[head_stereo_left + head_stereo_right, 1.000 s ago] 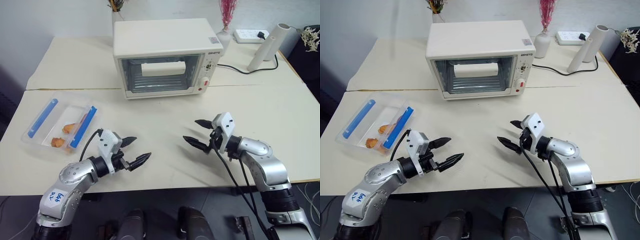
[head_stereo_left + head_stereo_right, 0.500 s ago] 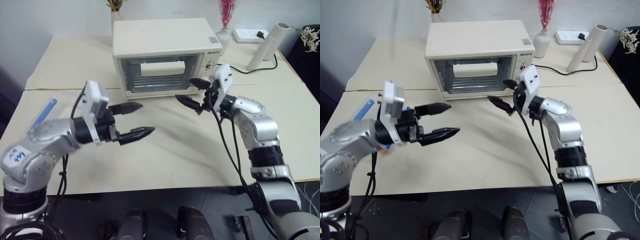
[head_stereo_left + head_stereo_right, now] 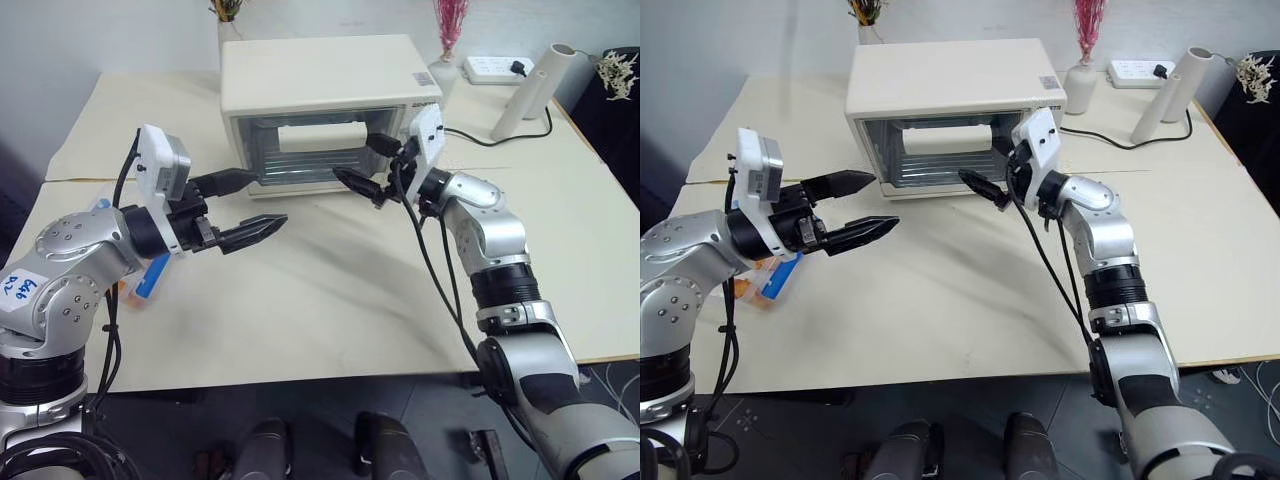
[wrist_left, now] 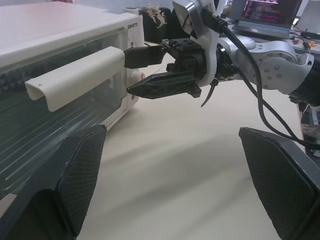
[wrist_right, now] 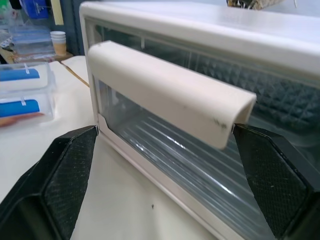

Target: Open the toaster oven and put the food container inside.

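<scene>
1. Cream-white toaster oven [image 3: 325, 90] at upper centre of the head view, at the back of the table [image 3: 330, 300]; glass door shut, handle [image 5: 167, 92] running across its upper front.
2. Knobs and red button on its right panel, partly hidden behind the right gripper.
3. Right gripper [image 3: 362, 165] raised at the oven front, just right of centre; black fingers spread wide, nothing between them. In the right wrist view, handle sits between the two fingertips [image 5: 55, 180], its near end touching the right one.
4. Left gripper [image 3: 240, 208] held up at centre left, pointing toward the oven, fingers fully apart, empty. Well short of the door.
5. Food container [image 5: 25, 95] at left edge of the table, mostly hidden behind the left arm in the head view; blue clip strip and orange food visible at [image 3: 775, 285].
6. Farther out: white power strip [image 3: 490, 68] and white roll [image 3: 530, 92] at upper right, vase with pink sprigs [image 3: 447, 50] right of the oven.
</scene>
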Controlling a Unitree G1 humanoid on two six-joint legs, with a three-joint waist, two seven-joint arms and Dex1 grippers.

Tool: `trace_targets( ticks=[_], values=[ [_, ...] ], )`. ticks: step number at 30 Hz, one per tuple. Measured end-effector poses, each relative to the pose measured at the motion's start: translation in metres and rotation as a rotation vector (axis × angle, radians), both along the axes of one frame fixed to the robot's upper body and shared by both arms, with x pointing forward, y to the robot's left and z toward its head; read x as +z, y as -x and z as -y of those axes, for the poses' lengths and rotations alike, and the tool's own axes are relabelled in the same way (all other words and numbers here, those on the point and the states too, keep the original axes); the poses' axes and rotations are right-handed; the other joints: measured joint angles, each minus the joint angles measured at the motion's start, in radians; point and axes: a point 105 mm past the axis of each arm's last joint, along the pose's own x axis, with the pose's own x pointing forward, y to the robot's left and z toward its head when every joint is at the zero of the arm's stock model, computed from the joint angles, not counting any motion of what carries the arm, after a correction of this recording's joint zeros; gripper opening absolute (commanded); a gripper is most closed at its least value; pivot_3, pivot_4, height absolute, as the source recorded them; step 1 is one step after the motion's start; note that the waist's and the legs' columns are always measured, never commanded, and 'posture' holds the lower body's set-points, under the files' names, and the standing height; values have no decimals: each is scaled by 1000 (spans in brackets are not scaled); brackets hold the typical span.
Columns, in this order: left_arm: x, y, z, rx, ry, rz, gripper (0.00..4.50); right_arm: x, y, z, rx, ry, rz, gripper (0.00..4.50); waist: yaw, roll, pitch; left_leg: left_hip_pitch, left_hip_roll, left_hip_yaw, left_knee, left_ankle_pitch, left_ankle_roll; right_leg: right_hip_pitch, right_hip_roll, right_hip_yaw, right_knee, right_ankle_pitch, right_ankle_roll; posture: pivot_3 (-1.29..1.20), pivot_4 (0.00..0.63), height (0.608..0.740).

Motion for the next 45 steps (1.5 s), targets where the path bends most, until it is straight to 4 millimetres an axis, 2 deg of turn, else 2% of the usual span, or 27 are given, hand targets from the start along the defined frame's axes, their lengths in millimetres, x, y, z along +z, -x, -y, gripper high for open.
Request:
trace_targets(
  ticks=[3, 6, 12, 15, 18, 22, 29, 31, 36, 45],
  values=[
    [1, -2, -2, 17, -1, 14, 4500, 0, 2, -3, 23, -8, -2, 4471, -1, 0, 0, 0, 0, 0, 0, 0, 0, 0, 0, 0, 0, 0, 0, 0, 150, 740],
    [8, -15, -10, 88, 8, 55, 4500, -1, 10, -5, 56, -16, 0, 4471, -2, 0, 0, 0, 0, 0, 0, 0, 0, 0, 0, 0, 0, 0, 0, 0, 150, 740],
    [42, -49, -26, 220, 62, 156, 4500, -10, 28, -5, 93, -36, -1, 4471, -12, 0, 0, -1, 0, 1, -1, 0, 0, -2, 1, 0, 0, 0, 0, 0, 150, 740],
    [46, -60, -23, 215, 31, 178, 4500, -10, 35, -4, 94, -35, 15, 4471, -17, 0, 0, -1, 0, 4, -3, 0, 0, -5, 1, 1, 1, 0, 0, 0, 150, 740],
    [42, -76, -21, 222, -13, 179, 3935, -14, 40, -4, 92, -36, 12, 4500, -17, 0, 0, -2, 0, 6, -3, 0, -1, -8, 1, 1, 2, 0, 0, 0, 150, 740],
    [38, -93, -18, 222, -80, 200, 2731, -16, 44, -4, 88, -42, 11, 4500, -16, 0, 0, -4, 0, 8, -3, 0, -1, -12, 1, 1, 3, 0, 0, 0, 150, 740],
    [56, -108, -18, 233, -131, 259, 562, -18, 49, -5, 80, -50, 7, 4500, -17, 0, 0, -5, 1, 9, -3, 0, -1, -13, 1, 1, 4, 0, 0, 0, 150, 740],
    [55, -110, -19, 227, -149, 259, 30, -19, 50, -5, 79, -54, 2, 4500, -18, 0, 0, -5, 1, 9, -3, 0, -1, -13, 1, 1, 4, 0, 0, 0, 150, 740],
    [38, -111, -14, 169, -258, 246, 8, -22, 55, -6, 77, -65, -7, 4500, -17, 0, 0, -5, 1, 9, -2, 0, -1, -14, 1, 1, 4, 0, 0, 0, 150, 740],
    [28, -105, -8, 83, -405, 295, 8, -25, 57, -7, 72, -69, -26, 4500, -17, 0, 0, -5, 1, 9, -1, 0, -1, -14, 1, 1, 6, 0, 0, 0, 150, 740]
  ],
)
